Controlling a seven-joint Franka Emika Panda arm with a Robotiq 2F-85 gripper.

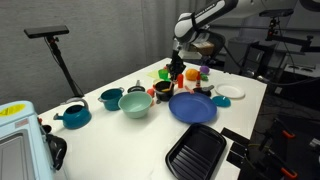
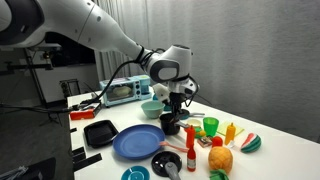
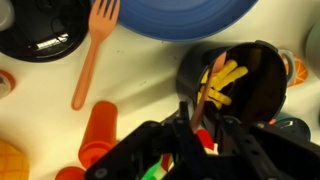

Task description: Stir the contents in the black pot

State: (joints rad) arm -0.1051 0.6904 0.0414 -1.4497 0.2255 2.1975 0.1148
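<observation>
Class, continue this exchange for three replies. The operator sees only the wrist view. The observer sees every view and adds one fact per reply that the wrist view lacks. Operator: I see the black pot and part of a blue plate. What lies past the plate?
Observer: A flat black grill pan lies beside the blue plate, on the side away from the black pot.
Operator: Any other pots?
Observer: Two teal pots and a pale green bowl stand in a row.
Operator: Anything bulky around?
Observer: A toaster oven stands beyond those pots, farthest from the black pot.
</observation>
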